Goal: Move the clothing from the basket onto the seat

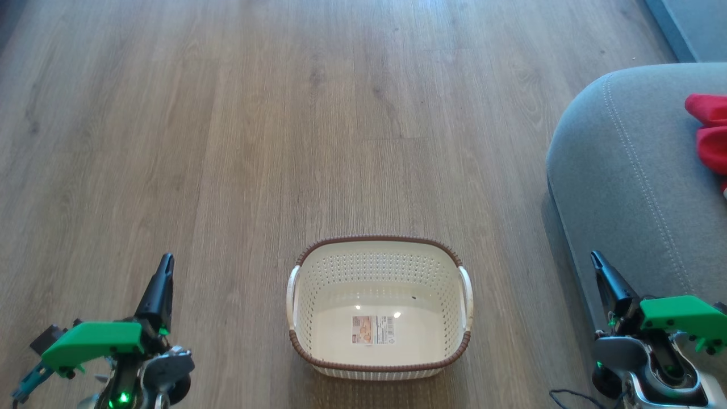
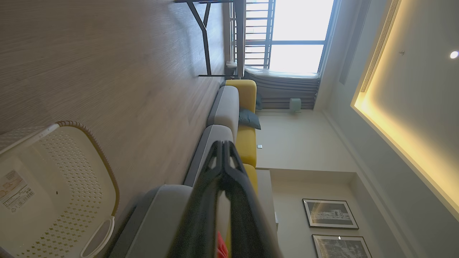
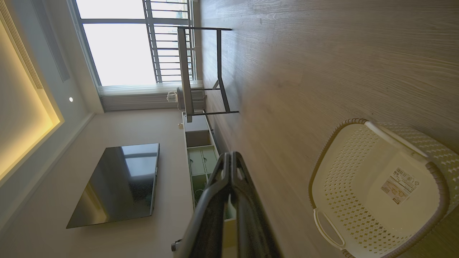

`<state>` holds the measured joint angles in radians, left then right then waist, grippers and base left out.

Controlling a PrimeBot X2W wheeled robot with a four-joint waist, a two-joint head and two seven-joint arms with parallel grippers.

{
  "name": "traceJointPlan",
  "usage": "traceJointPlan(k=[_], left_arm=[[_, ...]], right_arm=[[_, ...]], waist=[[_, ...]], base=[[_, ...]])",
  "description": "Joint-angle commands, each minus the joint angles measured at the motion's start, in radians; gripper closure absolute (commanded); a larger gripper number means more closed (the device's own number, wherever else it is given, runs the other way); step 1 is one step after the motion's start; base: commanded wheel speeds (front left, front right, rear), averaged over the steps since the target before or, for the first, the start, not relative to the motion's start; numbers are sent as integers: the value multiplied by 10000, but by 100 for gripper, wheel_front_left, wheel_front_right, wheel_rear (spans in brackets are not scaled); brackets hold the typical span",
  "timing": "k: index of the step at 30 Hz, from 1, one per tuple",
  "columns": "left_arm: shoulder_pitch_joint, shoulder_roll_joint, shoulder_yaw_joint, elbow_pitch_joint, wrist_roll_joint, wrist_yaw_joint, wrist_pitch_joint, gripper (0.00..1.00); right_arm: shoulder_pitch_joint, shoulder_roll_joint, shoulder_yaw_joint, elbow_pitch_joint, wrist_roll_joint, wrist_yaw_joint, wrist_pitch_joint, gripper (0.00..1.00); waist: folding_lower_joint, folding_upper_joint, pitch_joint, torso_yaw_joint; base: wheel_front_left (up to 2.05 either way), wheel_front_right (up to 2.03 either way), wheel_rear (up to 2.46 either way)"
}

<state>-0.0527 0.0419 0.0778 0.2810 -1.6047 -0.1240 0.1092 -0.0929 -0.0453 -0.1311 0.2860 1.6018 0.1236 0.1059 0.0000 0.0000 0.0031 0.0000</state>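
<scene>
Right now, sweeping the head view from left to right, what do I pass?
Dark-fingered left gripper, shut → small cream perforated plastic basket with brown woven-look rim, empty → large grey fabric seat → bright red soft clothing lying on it at the right edge.

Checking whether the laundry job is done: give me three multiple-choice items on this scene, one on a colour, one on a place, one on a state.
1. The rim of the laundry basket is: A) brown B) green C) red.
2. The red clothing lies: A) in the basket B) on the wooden floor C) on the grey seat.
3. The left gripper is: A) wide open B) shut, empty C) shut on clothing.
Answers: 1 A, a brown woven band tops the cream walls; 2 C, red fabric rests on the cushion; 3 B, its fingers meet, nothing between.
</scene>
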Motion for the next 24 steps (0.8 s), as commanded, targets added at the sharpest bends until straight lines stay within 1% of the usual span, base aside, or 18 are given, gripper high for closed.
traceJointPlan(k=[1,24], left_arm=[[-554,83,361,-356,-39,-67,41,100],[-554,83,360,-357,-40,-67,40,100]], right_arm=[[-152,-49,164,-412,61,71,79,100],[-151,-49,168,-412,64,71,77,100]], waist=[[0,0,0,0],[0,0,0,0]], base=[[0,0,0],[0,0,0]])
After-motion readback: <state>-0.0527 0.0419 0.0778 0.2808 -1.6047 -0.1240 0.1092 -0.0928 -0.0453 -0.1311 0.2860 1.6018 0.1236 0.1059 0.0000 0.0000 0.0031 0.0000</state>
